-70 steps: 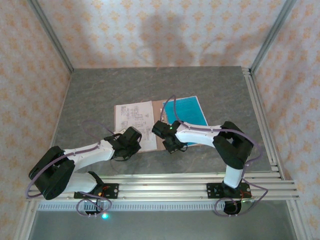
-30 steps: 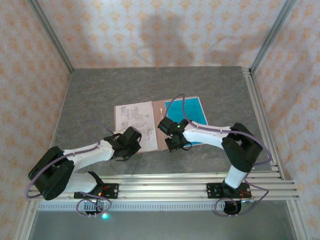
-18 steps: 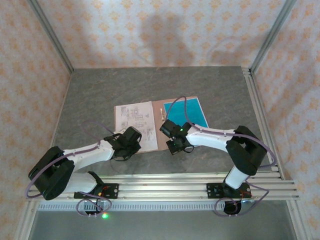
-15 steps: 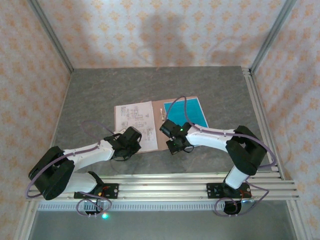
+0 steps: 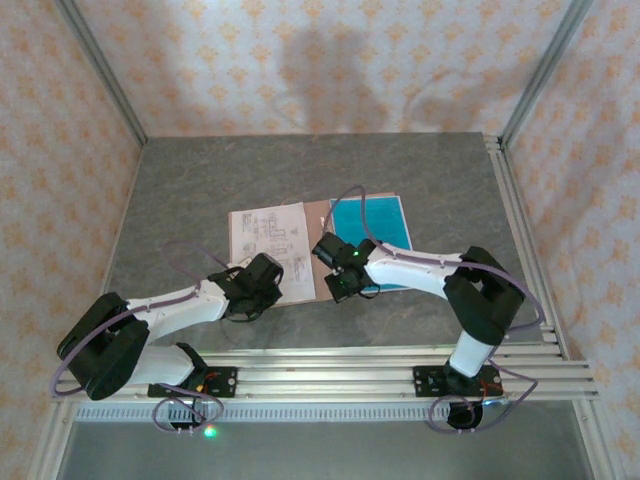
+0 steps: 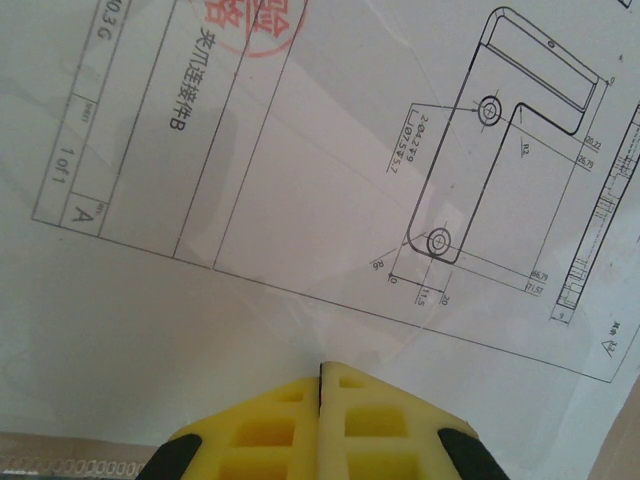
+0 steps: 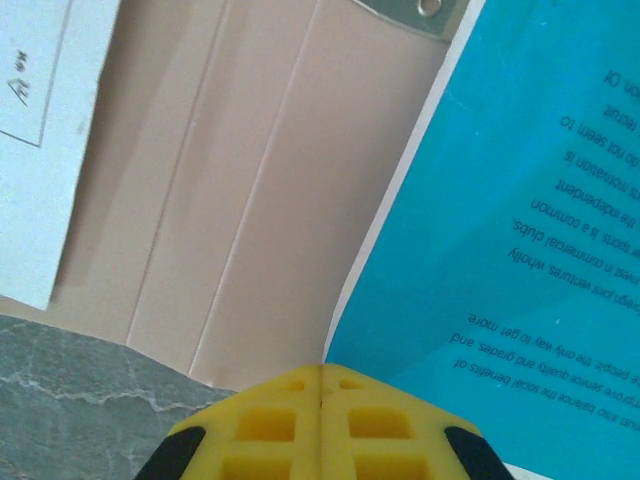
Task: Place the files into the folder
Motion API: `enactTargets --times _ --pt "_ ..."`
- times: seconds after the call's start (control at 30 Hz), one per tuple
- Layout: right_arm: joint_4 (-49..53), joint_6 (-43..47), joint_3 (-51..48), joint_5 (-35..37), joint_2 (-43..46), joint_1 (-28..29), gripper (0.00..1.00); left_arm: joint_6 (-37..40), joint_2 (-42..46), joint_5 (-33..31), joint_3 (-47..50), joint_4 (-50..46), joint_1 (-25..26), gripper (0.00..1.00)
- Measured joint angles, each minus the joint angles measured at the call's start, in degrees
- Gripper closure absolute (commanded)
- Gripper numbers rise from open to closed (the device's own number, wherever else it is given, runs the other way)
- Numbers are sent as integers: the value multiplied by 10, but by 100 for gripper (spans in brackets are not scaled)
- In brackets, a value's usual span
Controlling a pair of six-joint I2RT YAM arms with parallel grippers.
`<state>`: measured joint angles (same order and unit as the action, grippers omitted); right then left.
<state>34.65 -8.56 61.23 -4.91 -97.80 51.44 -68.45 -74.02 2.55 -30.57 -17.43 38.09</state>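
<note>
Seen from above, the clenched left gripper (image 5: 258, 292) sits at the near edge of the white printed paper sheet (image 5: 266, 232) on the open salmon card folder (image 5: 318, 214). The clenched right gripper (image 5: 338, 287) holds the teal-blue paper sheet (image 5: 385, 226). Left wrist: white sheet ahead of the closed yellow fingers (image 6: 268, 432). Right wrist: folder ahead-left, teal sheet ahead-right.

white sheet (image 5: 265, 245) flat, left panel | teal sheet (image 5: 385, 225) flat, right | salmon folder (image 5: 316, 218) open — beneath
</note>
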Motion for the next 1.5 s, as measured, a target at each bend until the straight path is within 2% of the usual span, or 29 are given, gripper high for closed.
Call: enactTargets --times 0.57,0.6,0.73,0.8,0.97,1.1,1.2,1.3,1.4,1.5 --pt "5 38 -4 4 -10 2 100 0 0 0 0 0 0 99" --pt "5 40 -4 5 -10 2 96 0 0 0 0 0 0 99" --pt "5 39 -4 6 -9 2 65 0 0 0 0 0 0 99" --pt "5 36 -4 6 -2 2 55 0 0 0 0 0 0 99" --pt "5 14 -4 5 61 -3 40 3 0 0 0 0 0 99" --pt "-11 -33 -9 -5 150 -50 33 9 0 0 0 -2 0 99" --pt "-49 -78 -35 -26 199 -117 36 10 0 0 0 -2 0 99" --pt "-80 -121 -63 -49 193 -187 40 10 0 0 0 -2 0 99" --pt "-98 -151 -69 -68 148 -216 43 11 -2 0 0 -2 0 99" --pt "-116 -176 -66 -78 99 -220 45 11 -4 0 0 -3 0 100"
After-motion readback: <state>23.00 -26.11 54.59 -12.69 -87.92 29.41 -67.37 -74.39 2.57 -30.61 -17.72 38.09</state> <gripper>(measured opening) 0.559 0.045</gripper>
